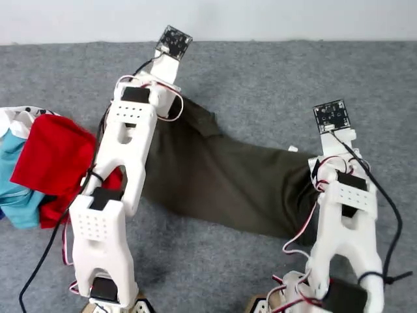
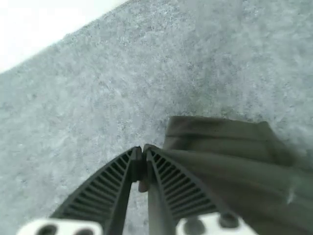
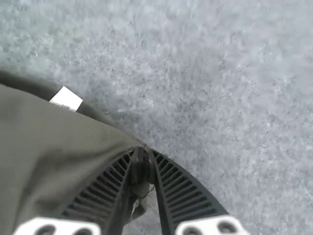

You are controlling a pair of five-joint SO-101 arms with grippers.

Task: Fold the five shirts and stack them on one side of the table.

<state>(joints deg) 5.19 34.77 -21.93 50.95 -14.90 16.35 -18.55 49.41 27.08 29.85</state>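
Both fingers (image 2: pixel 171 188) (image 3: pixel 176 191) tight on olive shirt (image 1: pixel 221 176)

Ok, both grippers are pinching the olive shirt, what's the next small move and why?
Probably open both grippers and let go of the shirt. The left gripper and the right gripper are each shut on an end of the olive shirt, which lies creased on the grey mat, so they can leave it there.

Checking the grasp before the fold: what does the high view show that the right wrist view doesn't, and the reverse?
High view: the heap of red, teal and white shirts at the left of the table, beside the left arm. Right wrist view: up close, the right gripper shut on the edge of the olive shirt. Both: the olive shirt lying on the grey table.
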